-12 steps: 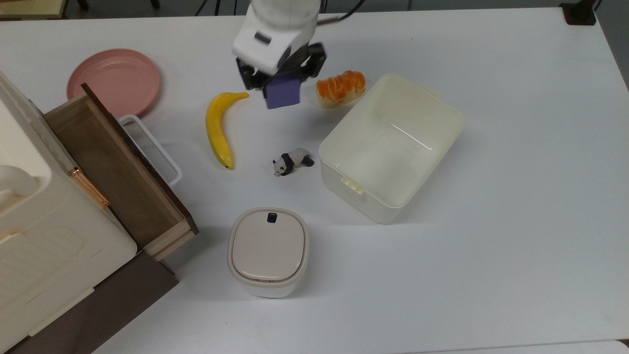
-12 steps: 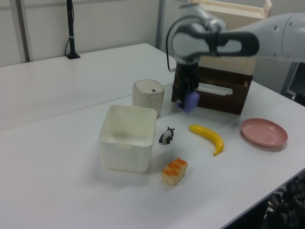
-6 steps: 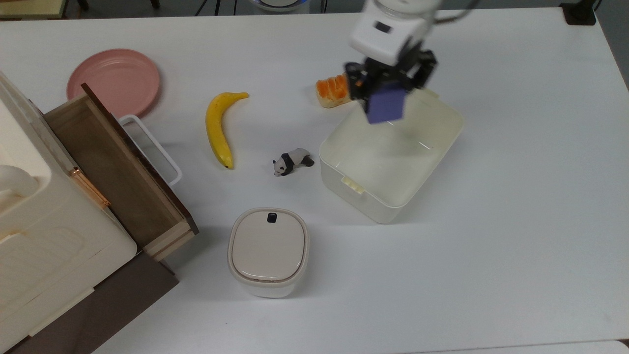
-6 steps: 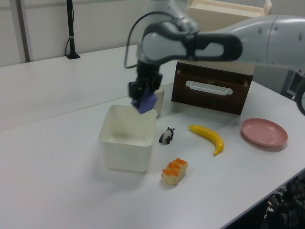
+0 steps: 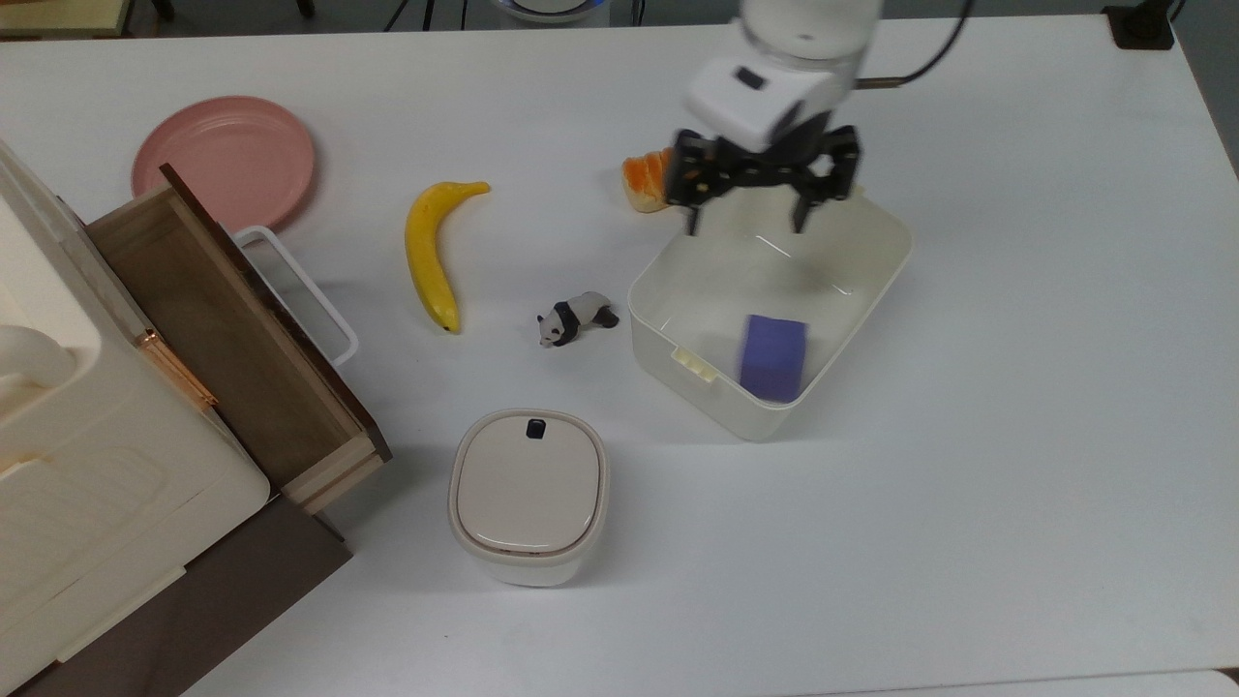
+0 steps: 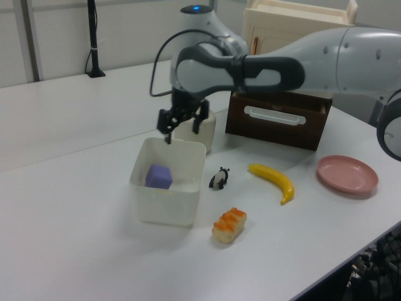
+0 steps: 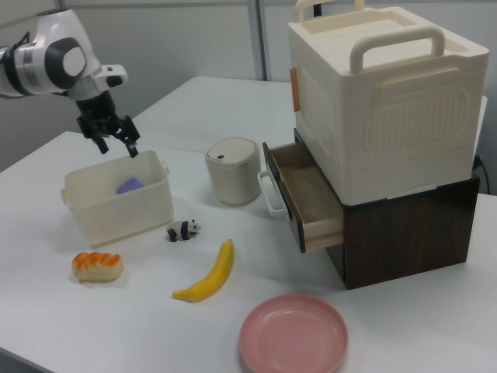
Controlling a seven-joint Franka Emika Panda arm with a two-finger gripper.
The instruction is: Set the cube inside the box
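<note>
The cube (image 5: 772, 356) is found inside the box (image 5: 876, 218), resting on the box floor near the corner at the lower side of the top view; in the left view the cube (image 6: 159, 177) is seen against the box's (image 6: 164, 209) inner wall on the left view's left, and in the right view a patch of the cube (image 7: 130, 186) is visible over the rim of the box (image 7: 116, 214). The gripper (image 5: 746, 215) is observed above the far rim of the box, with its jaws spread wide and nothing held between them. The cube is well apart from the jaws, lower and toward the opposite end of the box, with no contact between them. In the left view the gripper (image 6: 183, 128) hangs just over the box's back edge; in the right view the gripper (image 7: 116, 145) is above the box's far corner. On the table (image 5: 1016, 387) outside the box are noted a banana (image 5: 432, 254), a panda figure (image 5: 575, 318), a piece of bread (image 5: 647, 180) partly covered by the gripper, a pink plate (image 5: 226, 158), a lidded container (image 5: 528, 494) and an open wooden drawer (image 5: 232, 339).
</note>
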